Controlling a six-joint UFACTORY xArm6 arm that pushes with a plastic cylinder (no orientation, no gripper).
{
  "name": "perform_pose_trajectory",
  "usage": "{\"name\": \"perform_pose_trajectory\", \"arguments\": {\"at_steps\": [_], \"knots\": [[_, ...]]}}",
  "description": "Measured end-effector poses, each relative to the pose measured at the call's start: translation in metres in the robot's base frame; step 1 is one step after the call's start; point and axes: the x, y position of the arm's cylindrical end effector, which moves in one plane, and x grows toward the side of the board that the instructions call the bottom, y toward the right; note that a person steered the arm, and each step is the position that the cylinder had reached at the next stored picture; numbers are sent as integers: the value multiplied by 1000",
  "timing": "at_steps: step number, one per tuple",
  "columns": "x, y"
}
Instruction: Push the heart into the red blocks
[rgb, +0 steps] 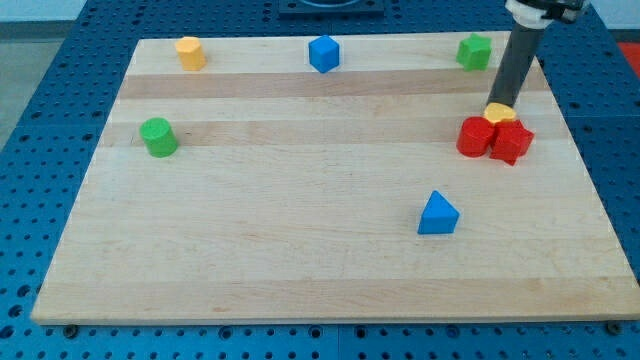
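Observation:
The yellow heart block (500, 114) sits at the view's right, pressed against the top of the two red blocks. The left red block (474, 137) is rounded and the right red block (511, 141) looks star-shaped; the two touch each other. My tip (505, 103) comes down from the view's top right and rests against the heart's upper side, hiding part of it.
A green block (475, 50) sits at the top right, a blue cube (323, 53) at top centre, a yellow block (190, 51) at top left. A green cylinder (157, 136) is at the left. A blue triangle (438, 213) lies below the red blocks.

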Motion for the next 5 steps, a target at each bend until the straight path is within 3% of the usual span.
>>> {"name": "perform_pose_trajectory", "arguments": {"at_steps": [5], "knots": [[11,25]]}}
